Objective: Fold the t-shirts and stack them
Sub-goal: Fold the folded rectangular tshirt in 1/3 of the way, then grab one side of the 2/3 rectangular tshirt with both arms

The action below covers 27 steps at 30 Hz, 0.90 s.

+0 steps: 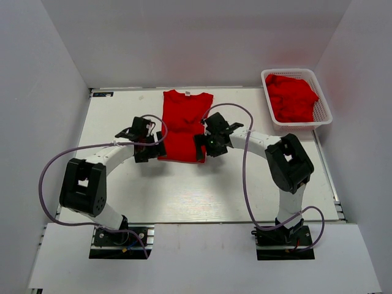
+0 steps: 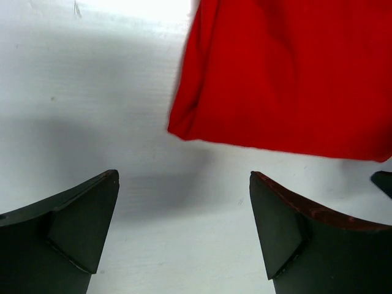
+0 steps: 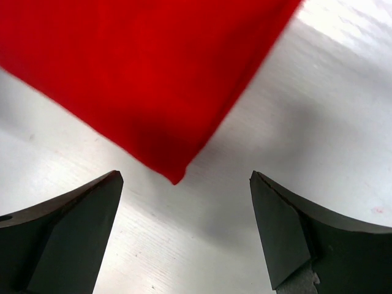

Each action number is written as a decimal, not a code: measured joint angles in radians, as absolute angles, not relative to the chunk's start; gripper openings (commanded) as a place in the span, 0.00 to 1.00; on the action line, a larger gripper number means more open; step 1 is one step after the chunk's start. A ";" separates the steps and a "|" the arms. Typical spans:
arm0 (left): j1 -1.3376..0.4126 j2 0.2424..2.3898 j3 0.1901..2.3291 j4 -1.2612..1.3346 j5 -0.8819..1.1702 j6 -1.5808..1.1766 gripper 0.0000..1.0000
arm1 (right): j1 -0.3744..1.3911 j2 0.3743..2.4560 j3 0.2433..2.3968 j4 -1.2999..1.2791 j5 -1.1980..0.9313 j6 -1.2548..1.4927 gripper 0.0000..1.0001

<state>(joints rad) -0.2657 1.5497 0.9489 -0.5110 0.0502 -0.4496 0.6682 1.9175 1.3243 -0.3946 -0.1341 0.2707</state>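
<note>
Nearest the lens, the dark fingers of the left pincer (image 2: 184,177) are seen spread wide with nothing between them, over the white worktop (image 2: 92,92) and just short of the near left corner of a red t-shirt (image 2: 288,73). The right pincer (image 3: 184,180) is likewise held wide open and empty, with the shirt's near right corner just ahead of its gap. The t-shirt is laid flat mid-worktop, narrowed to a long panel, collar at the far end. More red t-shirts (image 1: 291,98) are heaped in a white lattice basket (image 1: 324,113) at the far right.
</note>
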 measured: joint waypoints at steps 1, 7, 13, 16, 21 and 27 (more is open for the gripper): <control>-0.265 1.553 0.947 -0.492 0.053 -0.448 0.94 | 0.668 1.917 1.311 -0.387 -0.118 0.295 0.90; -0.263 1.608 0.946 -0.398 0.053 -0.445 0.79 | 0.671 1.917 1.303 -0.351 -0.051 0.398 0.84; -0.262 1.659 0.934 -0.329 0.062 -0.441 0.69 | 0.682 1.926 1.314 -0.331 -0.025 0.469 0.70; -0.263 1.670 0.923 -0.300 0.067 -0.440 0.67 | 0.689 1.943 1.329 -0.323 -0.026 0.490 0.68; -0.272 1.690 0.922 -0.246 0.066 -0.434 0.50 | 0.701 1.972 1.336 -0.310 -0.027 0.514 0.58; -0.272 1.715 0.916 -0.195 0.081 -0.437 0.09 | 0.707 1.990 1.339 -0.302 -0.029 0.539 0.37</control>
<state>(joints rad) -0.2722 1.7145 0.9161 -0.1947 0.0807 -0.4370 0.7074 1.9896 1.3392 -0.3023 -0.0288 0.5392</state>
